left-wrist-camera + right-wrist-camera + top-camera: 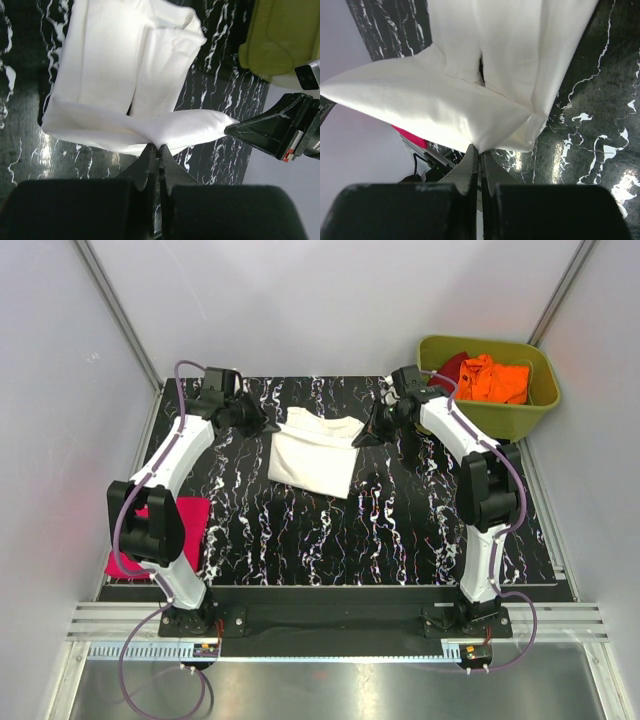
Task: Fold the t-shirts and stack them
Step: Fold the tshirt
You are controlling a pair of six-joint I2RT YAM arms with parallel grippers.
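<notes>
The white t-shirt (312,455) lies at the far middle of the black marbled table (400,530), between the two grippers. The left gripper (266,426) pinches the near left corner and the right gripper (362,436) the near right corner. In each wrist view the jaws are pressed together on a thin edge of cloth, with no gap showing. That near edge runs taut between the two grips and seems raised well off the table, though the top view does not make this clear. The rest of the shirt lies under the lifted edge, reaching toward the far side.

The shirt is already narrowed, its sides folded inward so that two long panels meet along a middle line. It is plain white where it shows, with soft creases near the pinched corners.

A pink t-shirt (185,518) lies folded at the table's left edge, partly hidden by the left arm. An orange t-shirt (495,380) and a dark red t-shirt (448,368) sit crumpled in the olive-green tub (530,410) at the far right corner.
</notes>
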